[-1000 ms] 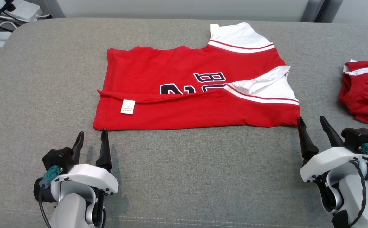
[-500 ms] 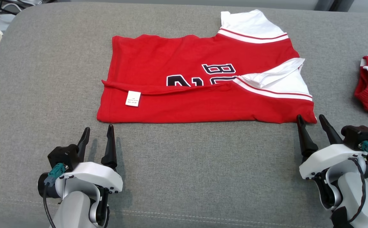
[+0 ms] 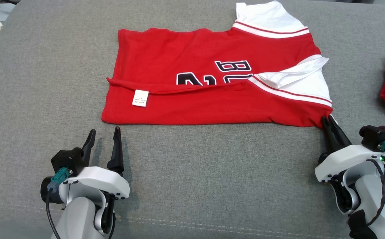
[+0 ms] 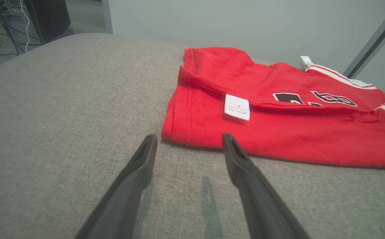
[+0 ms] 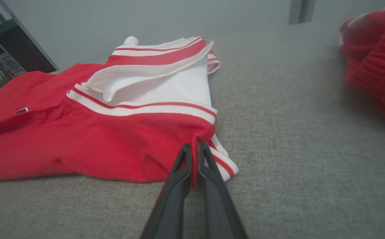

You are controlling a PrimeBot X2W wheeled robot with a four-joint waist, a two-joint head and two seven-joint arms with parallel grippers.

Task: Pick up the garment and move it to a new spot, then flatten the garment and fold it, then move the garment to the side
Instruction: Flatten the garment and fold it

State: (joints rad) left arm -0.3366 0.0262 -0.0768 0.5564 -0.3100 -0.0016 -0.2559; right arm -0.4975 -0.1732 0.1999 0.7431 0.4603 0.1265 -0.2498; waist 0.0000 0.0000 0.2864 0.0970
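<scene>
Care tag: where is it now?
Head view, left half: the care tag hangs off the folded edge of the red jersey, near its left end, just beyond the open left claw.

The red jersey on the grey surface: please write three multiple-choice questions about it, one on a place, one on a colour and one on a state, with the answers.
1. Where on the red jersey is the white label?
A. on a sleeve
B. on the folded-over near part, toward the left jaws' end
C. over the number

2. What colour are the sleeves?
A. white with red stripes
B. black
C. grey

3. How do the right jaws stand?
A. open, apart from the cloth
B. shut on nothing
C. shut on the jersey's near corner

Answers: 1 B, the label sits on the fold at the end nearest the left jaws; 2 A, both sleeves show white cloth with red stripes; 3 C, the right wrist view shows red cloth pinched between them.
</scene>
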